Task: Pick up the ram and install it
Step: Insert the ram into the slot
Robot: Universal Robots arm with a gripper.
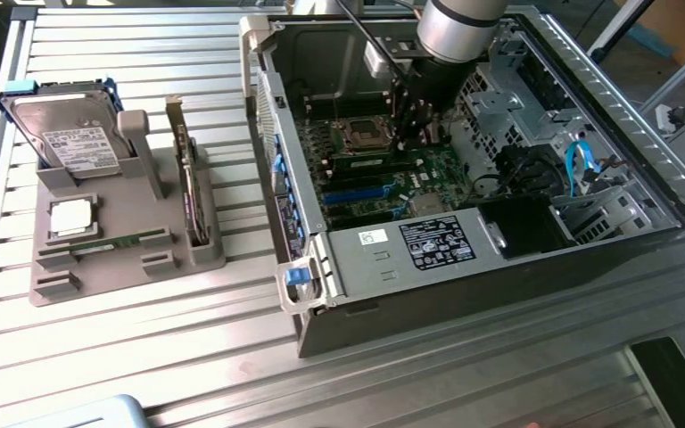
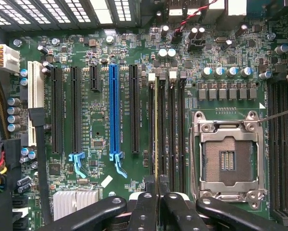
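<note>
Green-yellow along its thin top edge, the ram (image 2: 156, 130) appears edge-on in the wrist view as a long narrow line. It runs along the black memory slots (image 2: 171, 120), over the one nearest the blue expansion slot (image 2: 114, 110); whether it is fully seated cannot be told. The gripper (image 2: 156, 204) is closed nearly all the way, its black fingers (image 2: 144, 211) pinching the stick from both sides at one end. Beside the slots lies the open metal processor socket (image 2: 229, 161). White lettering is printed along the expansion slots, but it is too small to read. In the exterior view the gripper (image 1: 408, 134) reaches down into the open computer case (image 1: 628, 116), whose power supply carries a black label (image 1: 435, 242) with unreadable white print. The case lies on a ribbed metal table (image 1: 140, 357). On the exterior view's left, a grey holder (image 1: 69, 267) carries a silver hard drive (image 1: 69, 138) with a white label and an upright expansion card (image 1: 182, 169).
</note>
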